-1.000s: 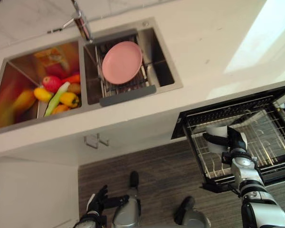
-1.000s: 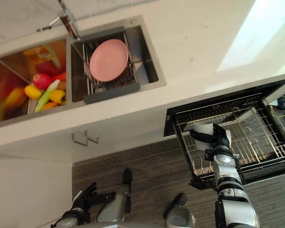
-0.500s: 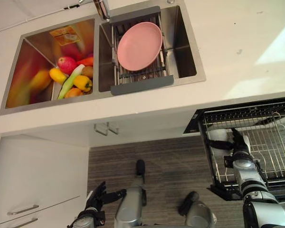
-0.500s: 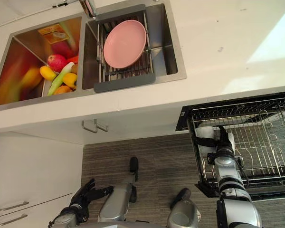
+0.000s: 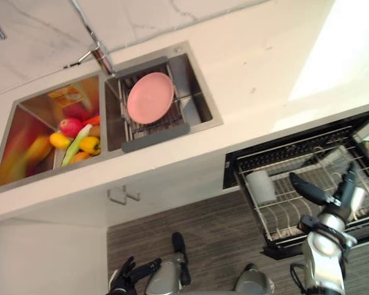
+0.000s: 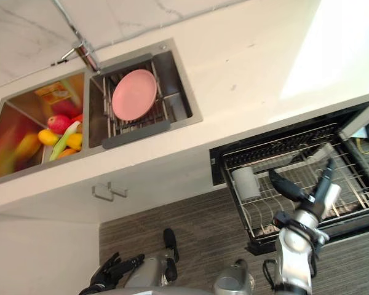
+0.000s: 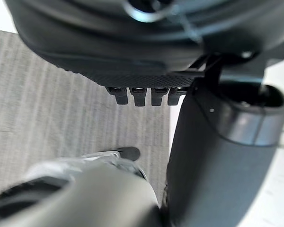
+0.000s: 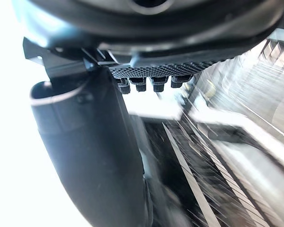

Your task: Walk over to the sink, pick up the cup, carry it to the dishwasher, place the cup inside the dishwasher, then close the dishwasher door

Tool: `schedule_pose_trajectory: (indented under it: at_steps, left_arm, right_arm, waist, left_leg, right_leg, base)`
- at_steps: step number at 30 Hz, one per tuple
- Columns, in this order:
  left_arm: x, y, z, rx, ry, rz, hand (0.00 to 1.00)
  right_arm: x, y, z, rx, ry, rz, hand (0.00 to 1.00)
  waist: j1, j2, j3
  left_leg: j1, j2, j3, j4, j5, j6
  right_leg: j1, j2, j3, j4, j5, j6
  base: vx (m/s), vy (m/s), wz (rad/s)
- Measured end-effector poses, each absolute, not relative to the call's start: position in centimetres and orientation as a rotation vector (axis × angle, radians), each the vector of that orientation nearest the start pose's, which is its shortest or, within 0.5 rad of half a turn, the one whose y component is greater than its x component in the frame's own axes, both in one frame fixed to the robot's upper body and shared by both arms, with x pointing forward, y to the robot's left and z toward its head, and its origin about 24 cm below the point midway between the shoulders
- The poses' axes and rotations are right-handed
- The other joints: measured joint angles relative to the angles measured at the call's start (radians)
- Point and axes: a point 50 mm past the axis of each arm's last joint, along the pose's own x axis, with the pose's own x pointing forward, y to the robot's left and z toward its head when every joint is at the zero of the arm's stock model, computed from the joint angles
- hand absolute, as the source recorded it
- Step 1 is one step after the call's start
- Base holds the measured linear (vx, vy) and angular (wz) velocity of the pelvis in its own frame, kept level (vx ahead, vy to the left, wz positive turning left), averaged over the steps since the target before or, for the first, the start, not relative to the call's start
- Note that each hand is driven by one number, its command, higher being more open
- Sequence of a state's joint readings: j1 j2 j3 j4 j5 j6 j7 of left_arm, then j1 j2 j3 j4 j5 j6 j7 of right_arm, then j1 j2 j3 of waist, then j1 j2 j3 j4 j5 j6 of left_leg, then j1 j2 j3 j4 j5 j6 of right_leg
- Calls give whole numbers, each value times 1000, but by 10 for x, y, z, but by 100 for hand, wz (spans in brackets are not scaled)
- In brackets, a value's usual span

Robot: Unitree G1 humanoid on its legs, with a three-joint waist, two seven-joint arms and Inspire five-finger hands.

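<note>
The white cup (image 5: 260, 186) rests in the left end of the pulled-out wire dishwasher rack (image 5: 277, 236), apart from any hand. My right hand (image 5: 332, 198) hovers over the rack's front part, to the right of the cup. It is open, with the thumb (image 5: 307, 189) spread toward the cup and the fingers (image 5: 350, 183) straight, holding nothing. In the right wrist view the thumb (image 8: 90, 156) stands to the left of the rack wires (image 8: 227, 165). My left hand (image 5: 130, 275) hangs low above the floor, its fingers relaxed and spread.
A double sink (image 5: 206, 117) is set in the pale counter (image 5: 264, 80). A pink plate (image 5: 150, 97) lies on a drainer in its right basin, with fruit and vegetables (image 5: 74, 132) in the left one. A cabinet handle (image 5: 123, 195) sits under the counter edge.
My right hand has let go of the cup and drawn back to the right with spread fingers. The cup stays in the rack. The camera view has shifted.
</note>
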State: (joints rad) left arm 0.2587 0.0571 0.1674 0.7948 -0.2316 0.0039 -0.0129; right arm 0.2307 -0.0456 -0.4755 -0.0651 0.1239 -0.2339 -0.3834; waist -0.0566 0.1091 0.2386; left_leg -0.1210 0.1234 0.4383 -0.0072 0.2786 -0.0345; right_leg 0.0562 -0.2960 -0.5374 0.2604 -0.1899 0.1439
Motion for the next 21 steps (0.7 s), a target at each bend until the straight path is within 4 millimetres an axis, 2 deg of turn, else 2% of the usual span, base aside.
schedule_pose_trajectory:
  at_steps: [1,2,3,5,7,9,11,12,14,16,18,19,20,21]
  left_arm:
    - [72,203,-151,-243,1014,359,100]
    - [69,200,-152,-261,1030,358,100]
    - [63,195,-155,-277,1058,352,100]
    - [58,193,-156,-294,1075,332,100]
    - [55,194,-159,-318,1118,292,100]
    - [48,194,-164,-364,1209,255,100]
    - [49,199,-167,-383,1289,231,100]
    - [52,202,-168,-375,1318,226,100]
    - [58,203,-168,-353,1341,210,100]
    - [64,206,-168,-296,1372,187,100]
    - [68,207,-167,-263,1371,176,100]
    - [70,208,-167,-248,1367,175,100]
    - [71,208,-166,-246,1357,179,100]
    - [73,210,-165,-246,1342,187,100]
  right_arm:
    - [152,-298,46,-38,-158,-943,100]
    - [145,-300,54,-44,-214,-976,100]
    - [137,-301,70,-57,-312,-1005,100]
    - [134,-301,86,-41,-427,-997,100]
    - [135,-296,96,25,-508,-935,100]
    - [143,-288,104,130,-573,-818,100]
    - [159,-273,108,276,-620,-625,100]
    - [169,-265,110,349,-626,-527,100]
    - [178,-256,111,407,-628,-424,100]
    - [186,-246,110,468,-613,-300,100]
    - [191,-240,111,497,-615,-246,100]
    - [194,-238,111,516,-615,-224,100]
    - [199,-235,108,545,-600,-200,100]
    - [205,-232,103,573,-582,-181,100]
  waist:
    - [-5,-6,-5]
    - [-13,-1,-15]
    - [-25,9,-35]
    - [-36,14,-50]
    - [-38,1,-68]
    - [-41,-12,-93]
    - [-43,-41,-109]
    - [-41,-52,-109]
    - [-39,-58,-107]
    - [-37,-68,-101]
    - [-32,-75,-97]
    - [-24,-76,-95]
    - [-11,-79,-94]
    - [-4,-83,-95]
  left_leg:
    - [4,1,18,2,-4,7]
    - [19,3,49,3,-17,23]
    - [44,9,101,4,-55,50]
    - [71,12,145,6,-114,44]
    - [79,-2,161,0,-128,45]
    - [88,-23,179,-25,-132,48]
    - [111,-52,180,-49,-137,55]
    - [131,-66,176,-71,-141,51]
    - [142,-77,157,-85,-147,52]
    - [149,-89,109,-86,-156,61]
    - [147,-95,79,-86,-161,65]
    - [145,-95,64,-87,-167,58]
    - [148,-92,40,-87,-182,43]
    - [150,-90,13,-87,-184,45]
  right_leg:
    - [4,0,1,-3,-2,3]
    - [16,1,6,-6,-4,6]
    - [29,3,16,-9,-8,16]
    - [42,5,36,-23,-5,24]
    - [50,0,53,-60,24,44]
    - [54,-3,66,-92,58,48]
    - [75,-22,62,-99,69,59]
    - [85,-34,56,-83,69,62]
    - [84,-50,43,-34,71,66]
    - [70,-80,34,78,87,84]
    - [39,-102,35,166,108,67]
    - [17,-111,42,218,129,34]
    - [-3,-111,57,263,166,-23]
    - [-23,-103,92,306,164,-58]
  base:
    - [-36,13,-11]
    - [-10,42,-26]
    - [1,54,-30]
    - [49,103,-36]
    - [86,110,-30]
    - [83,70,-17]
    - [142,95,2]
    - [90,80,12]
    - [11,50,30]
    - [-3,49,61]
    - [20,34,50]
    - [68,40,48]
    - [99,42,44]
    - [92,24,38]
